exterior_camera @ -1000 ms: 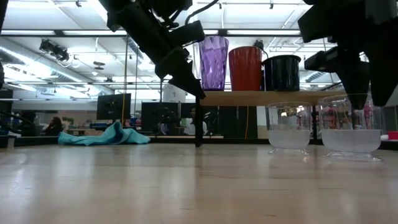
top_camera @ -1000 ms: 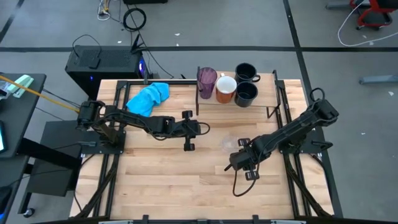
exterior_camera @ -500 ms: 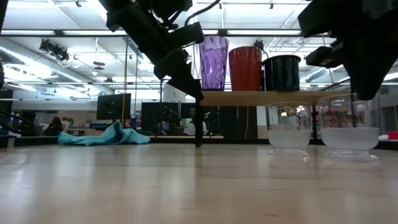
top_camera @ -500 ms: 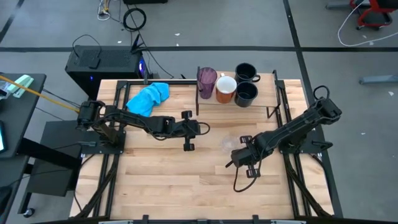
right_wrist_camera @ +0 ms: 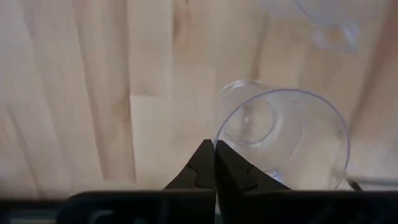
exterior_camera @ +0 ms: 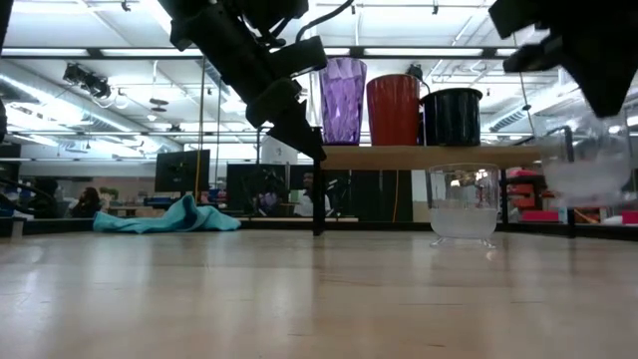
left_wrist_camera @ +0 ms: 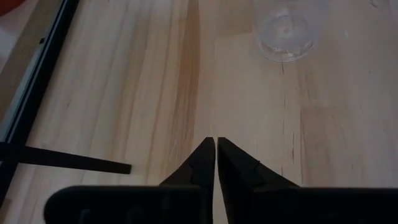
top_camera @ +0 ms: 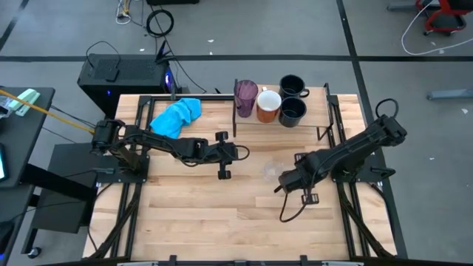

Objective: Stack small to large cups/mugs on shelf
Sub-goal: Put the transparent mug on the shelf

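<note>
- The right gripper point(right_wrist_camera: 214, 163) has its fingers pinched together on the rim of a small clear cup point(right_wrist_camera: 283, 140), which it holds lifted off the tabletop point(top_camera: 222, 214); in the low view the lifted cup point(exterior_camera: 588, 160) hangs tilted, clear of the wood.
- A second clear cup point(exterior_camera: 463, 204) stands upright on the tabletop, just beside the right gripper point(top_camera: 285, 179), on the side toward the left arm.
- The left gripper point(left_wrist_camera: 216, 158) hovers over the middle of the table with its fingers nearly touching and nothing between them; the standing cup point(left_wrist_camera: 287, 28) lies ahead of it, well apart.
- On the shelf point(top_camera: 307, 122) stand a purple tumbler point(top_camera: 245, 97), an orange mug point(top_camera: 267, 106) and two black mugs point(top_camera: 293, 99).
</note>
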